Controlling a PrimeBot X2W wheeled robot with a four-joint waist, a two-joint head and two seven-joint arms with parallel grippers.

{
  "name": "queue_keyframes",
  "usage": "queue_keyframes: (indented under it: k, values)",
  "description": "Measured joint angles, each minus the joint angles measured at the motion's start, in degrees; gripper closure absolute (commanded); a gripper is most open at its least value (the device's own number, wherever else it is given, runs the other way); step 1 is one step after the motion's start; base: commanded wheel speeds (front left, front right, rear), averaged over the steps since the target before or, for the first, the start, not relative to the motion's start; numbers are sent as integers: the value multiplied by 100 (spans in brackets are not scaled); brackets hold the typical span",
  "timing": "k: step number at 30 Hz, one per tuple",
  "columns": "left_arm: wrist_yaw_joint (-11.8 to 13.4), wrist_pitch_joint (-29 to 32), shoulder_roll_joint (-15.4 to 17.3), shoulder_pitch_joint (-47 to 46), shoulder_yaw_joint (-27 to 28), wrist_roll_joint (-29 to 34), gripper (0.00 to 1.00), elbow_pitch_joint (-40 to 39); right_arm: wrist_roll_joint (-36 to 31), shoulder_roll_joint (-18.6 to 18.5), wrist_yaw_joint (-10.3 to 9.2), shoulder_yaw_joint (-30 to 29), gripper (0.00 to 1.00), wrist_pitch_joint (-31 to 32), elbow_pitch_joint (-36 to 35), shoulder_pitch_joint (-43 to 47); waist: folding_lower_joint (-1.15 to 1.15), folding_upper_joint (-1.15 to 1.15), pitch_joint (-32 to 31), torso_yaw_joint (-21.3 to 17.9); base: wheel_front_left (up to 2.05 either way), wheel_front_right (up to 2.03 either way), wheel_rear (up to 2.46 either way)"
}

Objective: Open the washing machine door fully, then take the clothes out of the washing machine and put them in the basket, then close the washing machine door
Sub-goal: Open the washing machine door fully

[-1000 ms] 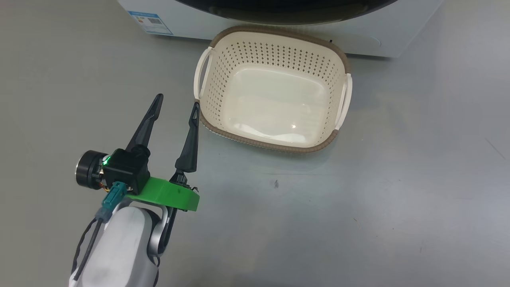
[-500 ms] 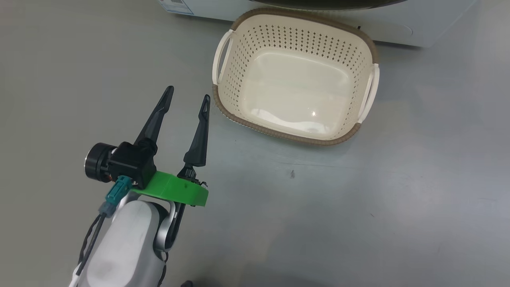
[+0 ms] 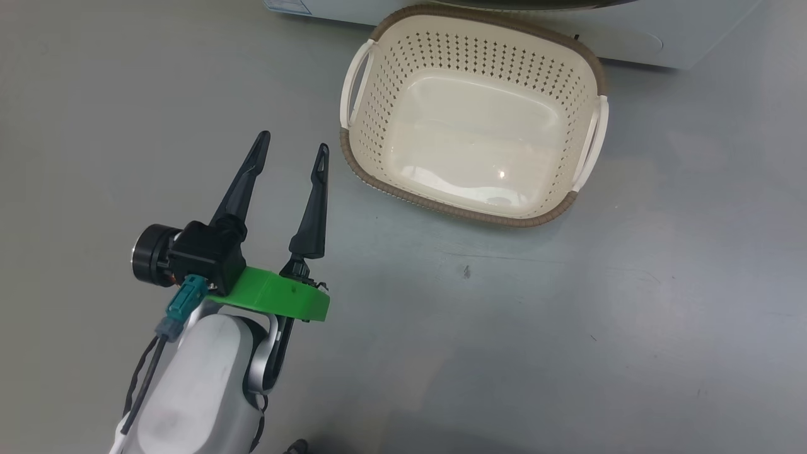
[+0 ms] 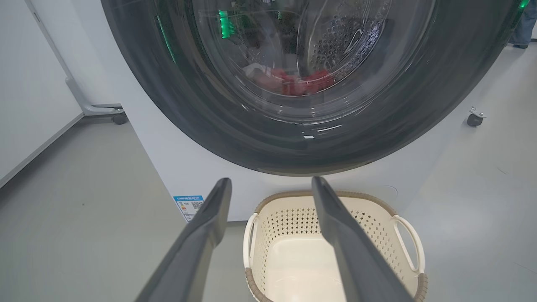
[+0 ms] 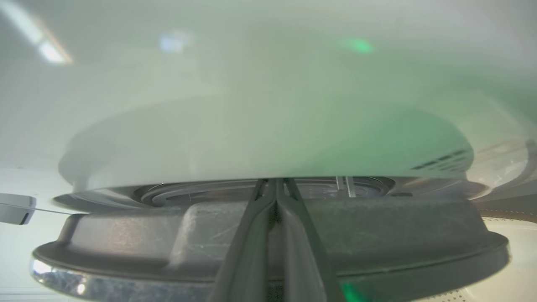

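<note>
In the head view the cream basket [image 3: 441,205] stands empty on the floor, right against the white washing machine [image 3: 630,47]. My left gripper [image 3: 293,142] hovers open just left of the basket, holding nothing. The left wrist view looks past that gripper [image 4: 270,179] at the washing machine door [image 4: 188,126], whose black rim and glass bowl cover the port above the basket [image 4: 289,222]. Red clothes [image 4: 302,82] show through the glass, low in the drum. In the right wrist view my right gripper [image 5: 275,182] is shut, fingers reaching over a dark grey moulded edge [image 5: 377,226] into a gap under a white curved surface.
Grey floor spreads out before the machine [image 4: 168,159]. A blue label [image 4: 188,205] sits on its lower left corner. A white wall [image 4: 33,84] and a wheeled white stand [image 4: 100,111] lie to its left. A castor [image 4: 474,119] and a person's legs [image 4: 524,25] are at the right.
The head camera has shifted, so basket and machine now sit further right and higher in its picture. My left gripper stays open, holding the same pose beside the basket.
</note>
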Motion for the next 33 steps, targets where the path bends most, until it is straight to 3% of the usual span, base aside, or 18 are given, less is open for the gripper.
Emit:
queue_keyframes:
  k: [17, 33]
  values:
    - [60, 0, -3, -80, -15, -5, 0, -12, 130, -58, 23, 108, 100, 511, 191, -53, 0, 0, -42, -70, 0, 0, 0]
    - [107, 0, -4, -73, 31, 5, 0, 58, 366, 45, 334, 174, 100, 881, 342, 319, 0, 0, -320, -241, 0, 0, 0]
